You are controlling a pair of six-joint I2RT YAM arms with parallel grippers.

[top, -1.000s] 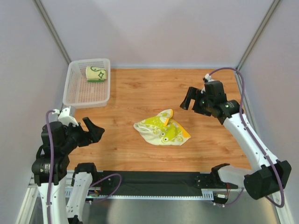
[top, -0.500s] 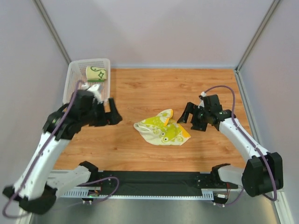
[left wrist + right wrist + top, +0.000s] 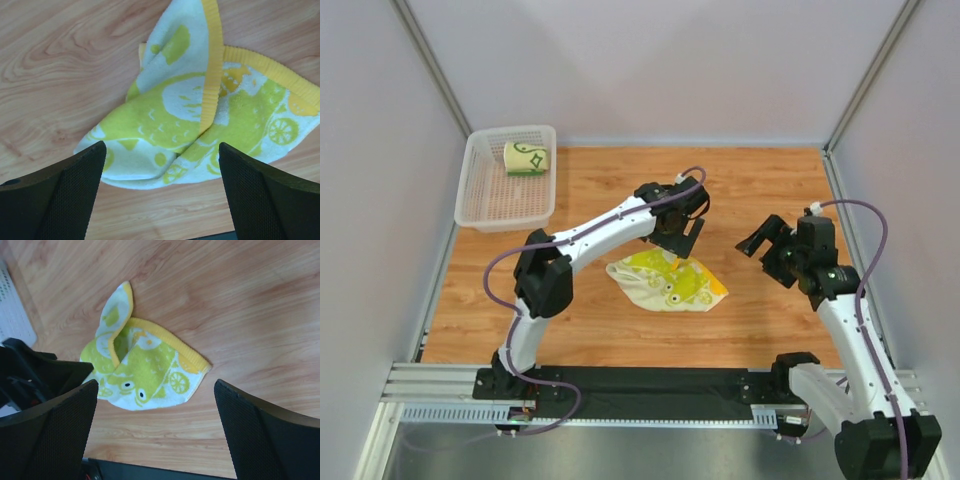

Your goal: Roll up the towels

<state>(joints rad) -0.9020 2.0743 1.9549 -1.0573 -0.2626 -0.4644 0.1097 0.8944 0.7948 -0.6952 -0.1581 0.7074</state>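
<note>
The left gripper is spread wide open and holds nothing. Its arm is stretched far out over the table, and the gripper hangs over the far edge of the yellow towel. In the left wrist view the two jaws stand well apart, one at each lower corner, and the towel lies between and below them. No cloth is pinched. Whether a tip touches the cloth, I cannot tell.

The yellow towel lies near the middle of the table, a little toward the near side. It is not rolled. It is loose and crumpled, and one corner is folded over the rest, so the orange edge runs across the top of it.

The right gripper is also wide open and empty. It stays to the right of the yellow towel, apart from it, and points toward it. In the right wrist view the whole towel shows on the wood between the jaws, and touches neither of them. The black shape of the left gripper is at the left of that view, just beside the towel.

The green-lined towel is in another place: it is rolled into a short cylinder and lies inside the basket, against its far wall. The basket stands at the far left corner of the table, well apart from both grippers.
</note>
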